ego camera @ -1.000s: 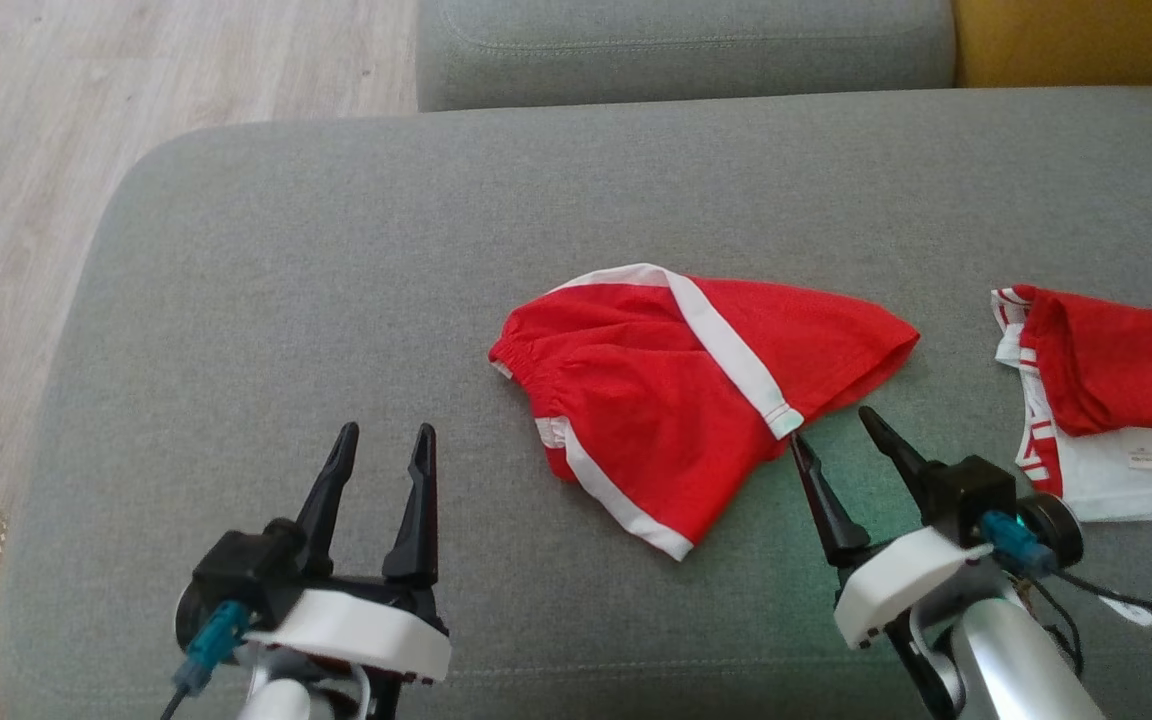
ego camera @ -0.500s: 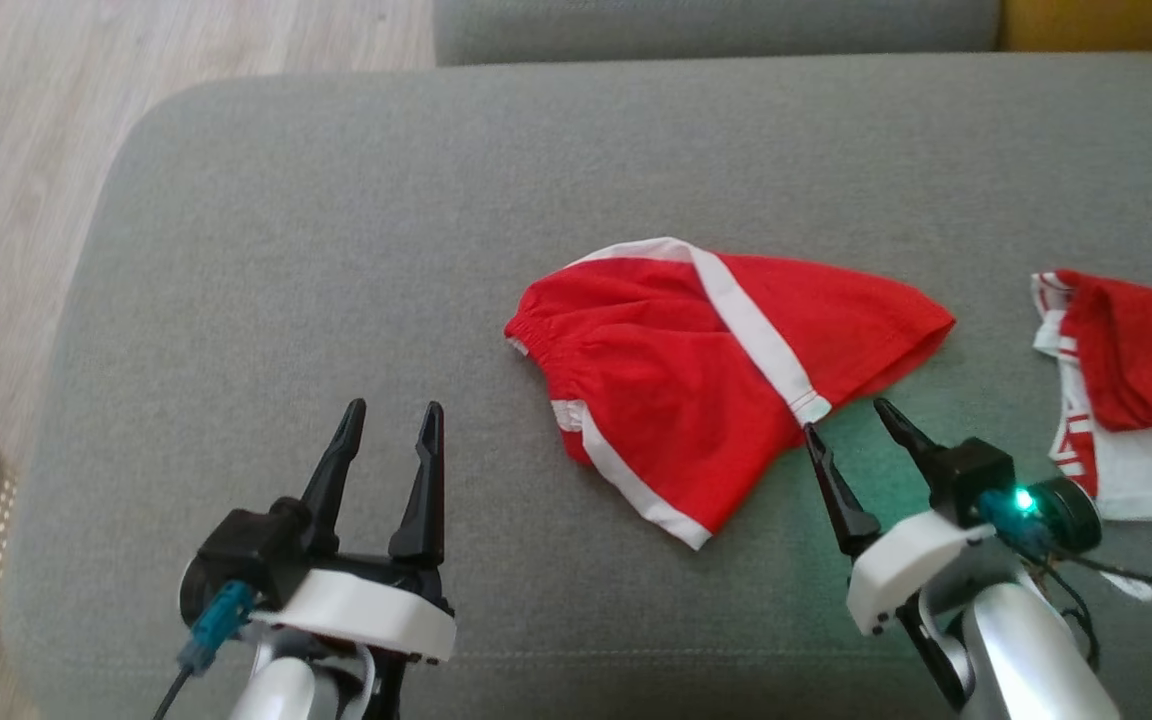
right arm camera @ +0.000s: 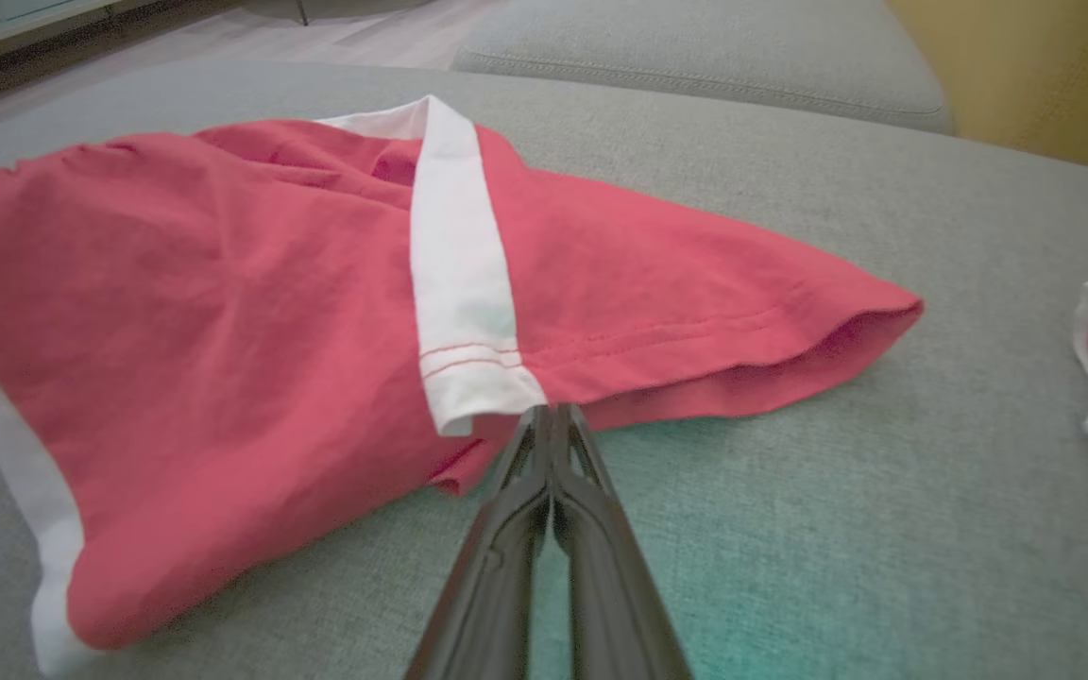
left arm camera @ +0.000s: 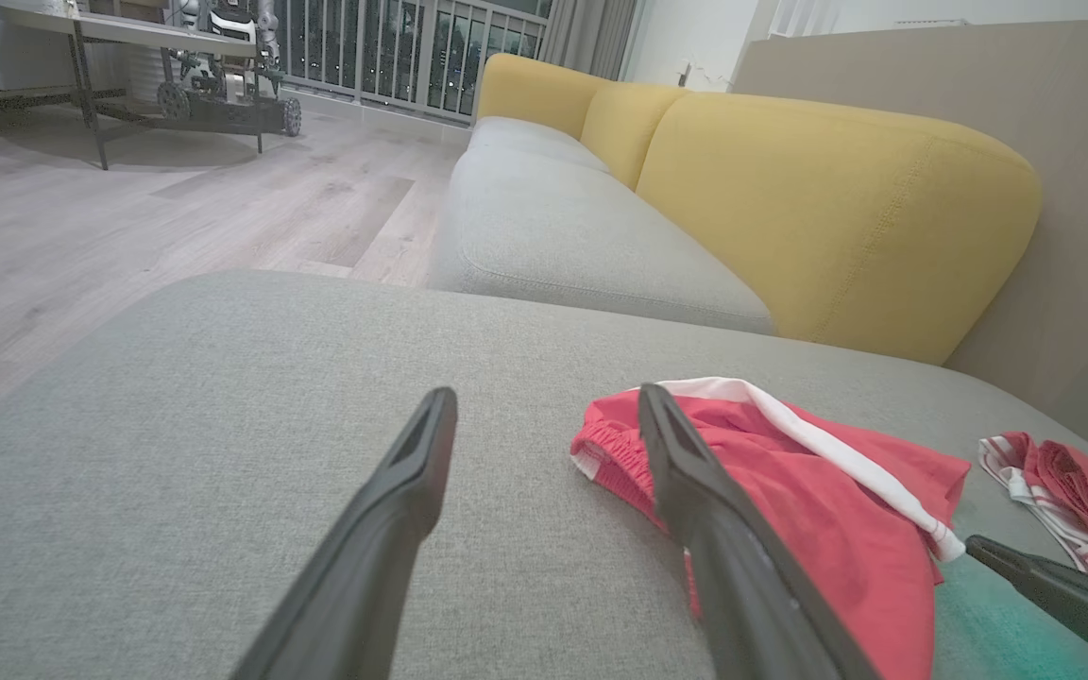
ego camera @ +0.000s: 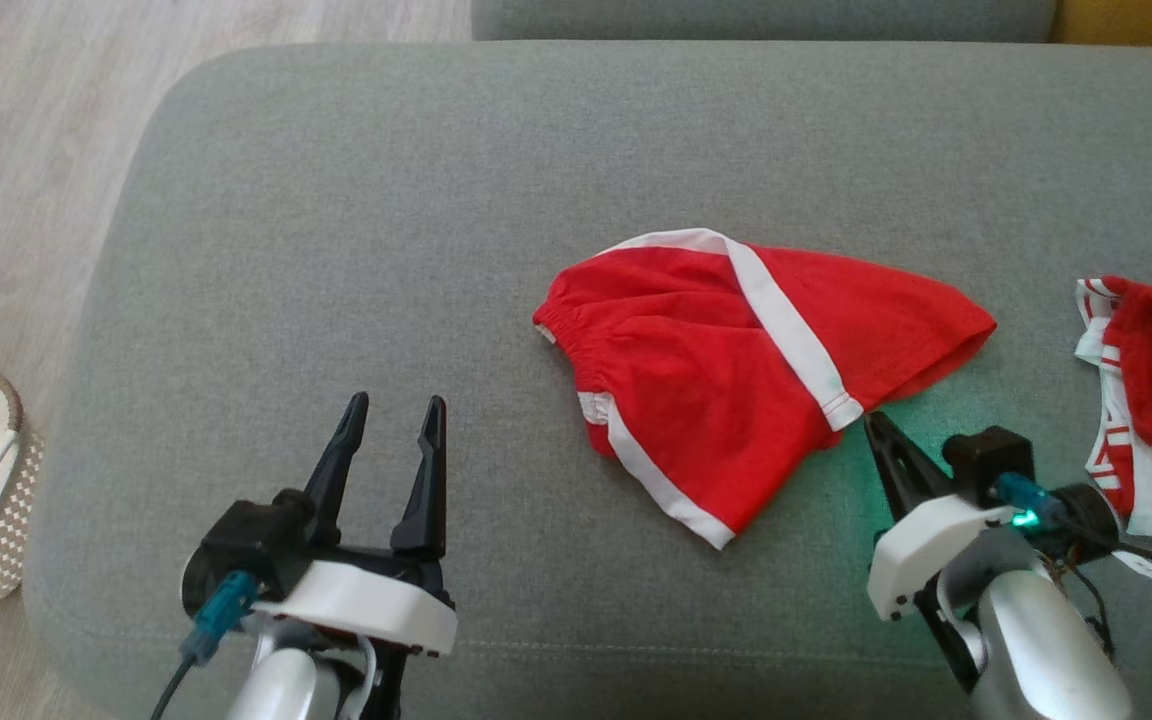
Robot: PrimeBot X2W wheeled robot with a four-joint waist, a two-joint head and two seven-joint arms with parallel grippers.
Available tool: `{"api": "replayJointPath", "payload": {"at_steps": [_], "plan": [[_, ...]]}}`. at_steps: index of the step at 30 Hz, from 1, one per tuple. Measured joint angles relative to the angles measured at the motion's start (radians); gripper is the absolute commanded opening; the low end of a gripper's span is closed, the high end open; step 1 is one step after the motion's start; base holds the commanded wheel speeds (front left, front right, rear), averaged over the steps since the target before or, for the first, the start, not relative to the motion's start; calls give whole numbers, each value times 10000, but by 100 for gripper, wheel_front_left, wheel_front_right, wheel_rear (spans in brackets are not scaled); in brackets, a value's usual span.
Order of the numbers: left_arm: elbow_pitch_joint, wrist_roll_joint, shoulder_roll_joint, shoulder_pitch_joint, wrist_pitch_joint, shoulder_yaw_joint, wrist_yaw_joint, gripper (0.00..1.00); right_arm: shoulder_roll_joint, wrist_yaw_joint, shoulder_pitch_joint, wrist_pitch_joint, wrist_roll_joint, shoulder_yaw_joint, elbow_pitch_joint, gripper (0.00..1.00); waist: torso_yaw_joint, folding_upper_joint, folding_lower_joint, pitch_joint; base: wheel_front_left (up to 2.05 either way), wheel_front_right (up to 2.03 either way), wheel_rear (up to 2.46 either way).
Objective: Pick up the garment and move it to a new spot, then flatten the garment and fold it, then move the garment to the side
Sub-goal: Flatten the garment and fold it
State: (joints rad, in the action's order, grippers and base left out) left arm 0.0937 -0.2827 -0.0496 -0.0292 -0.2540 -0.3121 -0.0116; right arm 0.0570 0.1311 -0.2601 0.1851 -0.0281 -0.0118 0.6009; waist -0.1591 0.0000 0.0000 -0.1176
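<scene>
Right fingers (right arm camera: 499, 567) newly together; shorts (ego camera: 736, 370) lengthwise left-right.

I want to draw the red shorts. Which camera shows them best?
Head view: the whole red shorts lie spread on the grey cushion, every edge visible. The right wrist view shows them close but low and slanted. In the left wrist view a dark finger hides part of them.

Left gripper (ego camera: 397, 402): two long black fingers (ego camera: 423, 480), tapered to points, set in a black block. Below them sits a rounded white shell (ego camera: 356, 615) with small dark dots along its lower edge. A teal plug (ego camera: 219, 620) sits at the side, with a dark cable (ego camera: 176, 690) running from it. The forearm (ego camera: 281, 695) is silver-grey and smooth.

Right gripper (ego camera: 873, 422): same build. A green light (ego camera: 1019, 518) glows by its teal plug, and thin black wires (ego camera: 1086, 600) loop beside its silver forearm.
</scene>
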Motion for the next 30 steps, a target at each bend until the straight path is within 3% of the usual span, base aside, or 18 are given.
{"api": "replayJointPath", "payload": {"at_steps": [14,22,30], "plan": [[10,-8,0,8,0,-65,-146,100,-2,0,-569,272,-148,219,-604,0,-180,0,0,240,0,0,0],[4,-6,0,94,0,33,-153,100,-2,0,-317,307,228,176,-2249,0,26,0,0,573,0,0,0],[-15,-2,-4,633,0,98,-159,100,-17,0,1559,151,909,161,-4115,0,531,0,0,973,0,0,0]]}}
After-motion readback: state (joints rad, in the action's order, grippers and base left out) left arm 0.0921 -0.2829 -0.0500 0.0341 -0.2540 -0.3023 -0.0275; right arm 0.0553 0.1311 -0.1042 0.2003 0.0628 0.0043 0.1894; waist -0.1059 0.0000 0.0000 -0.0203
